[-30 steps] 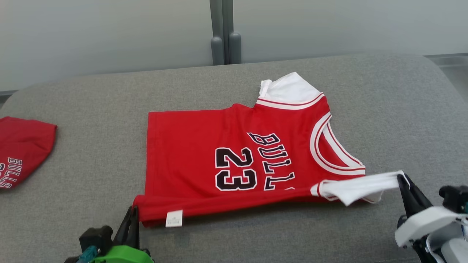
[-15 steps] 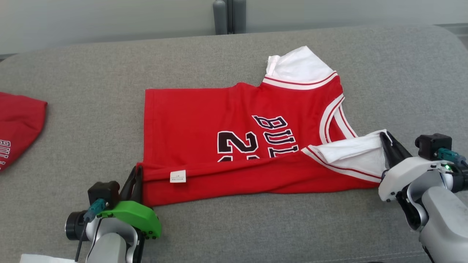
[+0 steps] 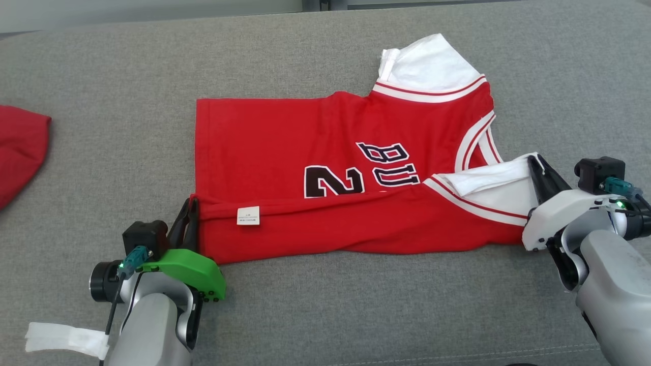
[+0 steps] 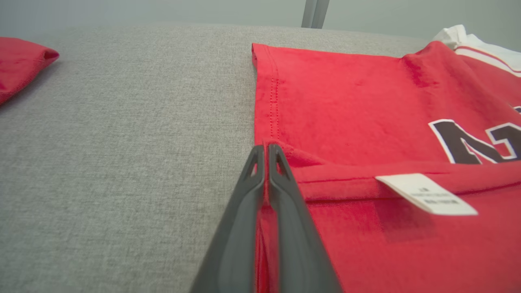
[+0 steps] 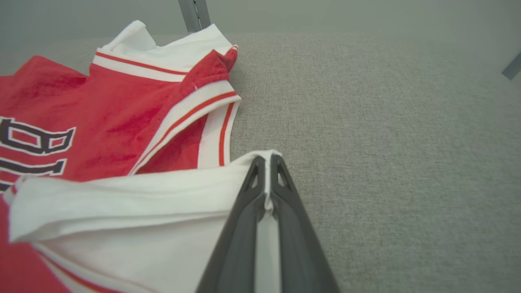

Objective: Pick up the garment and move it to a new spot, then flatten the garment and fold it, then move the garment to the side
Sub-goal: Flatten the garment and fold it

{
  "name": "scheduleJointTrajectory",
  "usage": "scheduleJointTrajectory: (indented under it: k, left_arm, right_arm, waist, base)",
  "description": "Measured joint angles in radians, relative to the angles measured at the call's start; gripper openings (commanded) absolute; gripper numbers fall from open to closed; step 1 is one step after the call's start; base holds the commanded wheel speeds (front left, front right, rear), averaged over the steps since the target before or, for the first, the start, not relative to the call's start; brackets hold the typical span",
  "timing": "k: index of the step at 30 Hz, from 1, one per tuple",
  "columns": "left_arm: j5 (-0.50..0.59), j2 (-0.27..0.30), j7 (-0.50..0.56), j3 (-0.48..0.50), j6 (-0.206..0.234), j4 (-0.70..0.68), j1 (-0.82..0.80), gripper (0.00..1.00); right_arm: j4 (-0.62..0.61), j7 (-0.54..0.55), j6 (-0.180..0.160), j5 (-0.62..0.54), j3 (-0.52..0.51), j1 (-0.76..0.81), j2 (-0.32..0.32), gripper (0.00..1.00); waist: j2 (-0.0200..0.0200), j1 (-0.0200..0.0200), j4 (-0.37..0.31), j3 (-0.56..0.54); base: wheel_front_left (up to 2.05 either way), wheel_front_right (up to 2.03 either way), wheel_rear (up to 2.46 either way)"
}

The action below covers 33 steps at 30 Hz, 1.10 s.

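The garment [image 3: 325,152] is a red basketball jersey with white sleeves, black lettering and a white tag, spread across the grey cushion [image 3: 127,127]. Its near long edge is folded up over the number and letters. At the hem corner, my left gripper [image 3: 190,204] is shut on the red cloth; the left wrist view shows the red cloth [image 4: 366,101] pinched between the fingers of the left gripper [image 4: 265,147]. My right gripper [image 3: 533,161] is shut on the white sleeve [image 3: 501,185], also pinched in the right wrist view by the right gripper [image 5: 266,158], the sleeve [image 5: 122,203] lying to its left.
Another red garment [image 3: 20,147] lies at the cushion's left edge, also visible in the left wrist view [image 4: 20,61]. A wall and a grey post [image 5: 194,14] stand behind the cushion. A white strip [image 3: 66,339] shows beside my left forearm.
Both grippers have carried the near edge of the garment away from me, laying it over the number and lettering. The head camera has tilted down, shifting the whole picture.
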Motion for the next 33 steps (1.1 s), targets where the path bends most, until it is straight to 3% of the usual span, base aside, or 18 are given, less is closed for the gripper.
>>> scheduleJointTrajectory:
  k: [1, 2, 5, 8, 13, 20, 33]
  left_arm:
    - [0.000, 0.000, 0.000, 0.002, 0.002, -0.003, -0.002, 0.28]
    - [-0.002, 0.000, 0.000, 0.003, 0.002, -0.005, -0.003, 1.00]
    - [-0.006, 0.000, 0.000, 0.007, 0.013, -0.030, -0.004, 1.00]
    - [-0.006, -0.001, 0.000, 0.016, 0.029, -0.085, 0.012, 1.00]
    - [-0.026, 0.001, 0.000, 0.039, 0.048, -0.175, 0.105, 1.00]
    - [-0.053, 0.001, 0.000, 0.034, 0.058, -0.211, 0.202, 1.00]
    - [-0.063, 0.000, 0.000, -0.014, 0.062, -0.216, 0.208, 1.00]
  right_arm:
    - [0.006, -0.002, 0.000, 0.005, -0.002, -0.005, 0.005, 0.44]
    - [0.011, -0.006, 0.000, 0.008, -0.004, -0.011, 0.008, 1.00]
    - [0.007, -0.010, 0.000, 0.016, -0.020, -0.019, 0.012, 1.00]
    - [-0.079, -0.013, 0.000, 0.002, -0.098, -0.001, 0.005, 1.00]
    - [-0.226, -0.014, 0.000, -0.030, -0.236, 0.166, 0.023, 1.00]
    - [-0.235, -0.014, -0.001, -0.006, -0.169, 0.325, 0.058, 1.00]
    - [-0.108, -0.017, 0.000, 0.081, -0.089, 0.279, 0.062, 1.00]
  waist:
    - [0.0000, 0.0000, 0.000, 0.003]
    - [0.0000, 0.0000, 0.000, 0.005]
    - [0.0000, 0.0000, 0.000, 0.003]
    - [0.0000, 0.0000, -0.002, -0.006]
    - [0.0000, 0.0000, -0.004, -0.028]
    - [0.0000, 0.0000, -0.015, -0.051]
    - [0.0000, 0.0000, 0.003, -0.042]
  base:
    - [0.00, 0.00, 0.00]
    - [0.00, 0.00, 0.00]
    - [0.00, 0.00, 0.00]
    - [0.00, 0.00, 0.00]
    - [0.00, 0.00, 0.00]
    - [0.00, 0.00, 0.00]
    - [0.00, 0.00, 0.00]
